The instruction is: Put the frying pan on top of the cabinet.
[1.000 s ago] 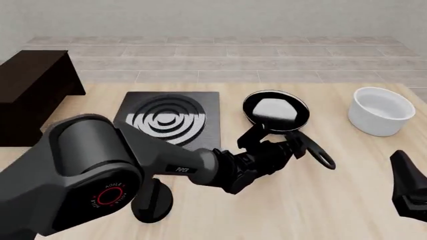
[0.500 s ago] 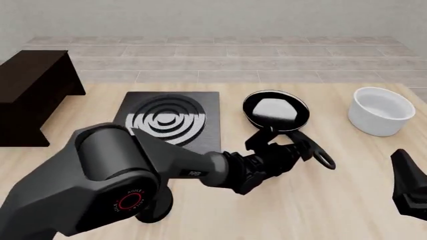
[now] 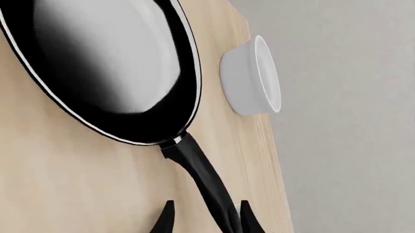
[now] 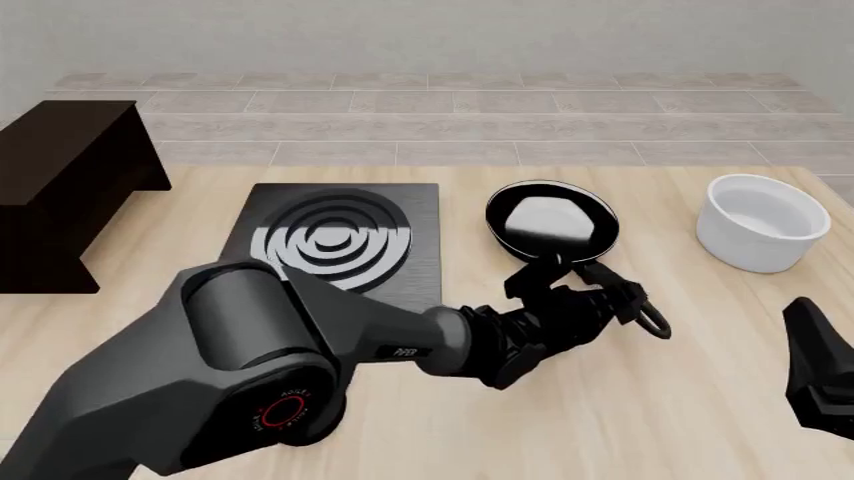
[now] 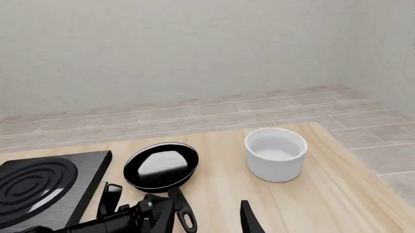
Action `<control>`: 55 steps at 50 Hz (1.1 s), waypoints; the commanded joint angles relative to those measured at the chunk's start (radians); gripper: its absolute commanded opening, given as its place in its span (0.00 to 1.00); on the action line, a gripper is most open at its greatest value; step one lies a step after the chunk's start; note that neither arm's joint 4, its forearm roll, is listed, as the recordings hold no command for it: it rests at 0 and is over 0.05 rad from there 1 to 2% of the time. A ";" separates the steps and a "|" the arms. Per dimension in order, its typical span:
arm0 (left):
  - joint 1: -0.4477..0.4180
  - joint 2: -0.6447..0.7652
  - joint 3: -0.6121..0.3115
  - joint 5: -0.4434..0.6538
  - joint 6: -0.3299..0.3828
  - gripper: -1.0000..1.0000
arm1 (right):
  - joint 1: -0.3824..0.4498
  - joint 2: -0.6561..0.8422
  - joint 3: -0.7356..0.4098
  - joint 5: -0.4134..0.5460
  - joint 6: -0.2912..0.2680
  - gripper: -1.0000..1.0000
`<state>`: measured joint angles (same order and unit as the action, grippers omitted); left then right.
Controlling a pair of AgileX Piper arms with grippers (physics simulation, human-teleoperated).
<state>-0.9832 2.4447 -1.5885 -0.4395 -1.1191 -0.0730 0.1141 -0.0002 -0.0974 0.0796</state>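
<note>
The frying pan [image 4: 551, 222] is a glossy black round pan lying flat on the wooden table; its thin handle [image 4: 617, 290] runs toward me and ends in a loop. My left gripper [image 4: 598, 298] is open and straddles that handle. In the left wrist view the handle [image 3: 206, 177] passes between the gripper's [image 3: 206, 208] two fingertips, with a gap on one side. The cabinet [image 4: 64, 185], dark brown with a flat top, stands at the far left, away from the pan. My right gripper [image 4: 817, 378] hovers open at the table's right edge, holding nothing.
A flat black stove plate [image 4: 340, 240] with silver rings lies left of the pan. A white bowl [image 4: 761, 222] stands to the pan's right near the table edge. My left arm [image 4: 267, 350] stretches across the front middle of the table.
My left gripper has slid a little to the right and nearer the handle's loop end, lower onto the handle. The pan and the right arm have not moved.
</note>
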 commanded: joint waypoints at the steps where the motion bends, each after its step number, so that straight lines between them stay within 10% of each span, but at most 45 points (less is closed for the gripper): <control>1: -0.015 0.036 -0.036 0.004 -0.047 1.00 | -0.002 0.006 0.000 -0.004 0.004 1.00; 55: -0.018 0.137 -0.162 0.003 -0.116 1.00 | -0.008 0.071 -0.001 -0.061 0.011 1.00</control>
<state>-0.9965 2.5270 -1.7328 -0.4419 -1.1331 -0.0814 0.1776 -0.0004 -0.1522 0.0903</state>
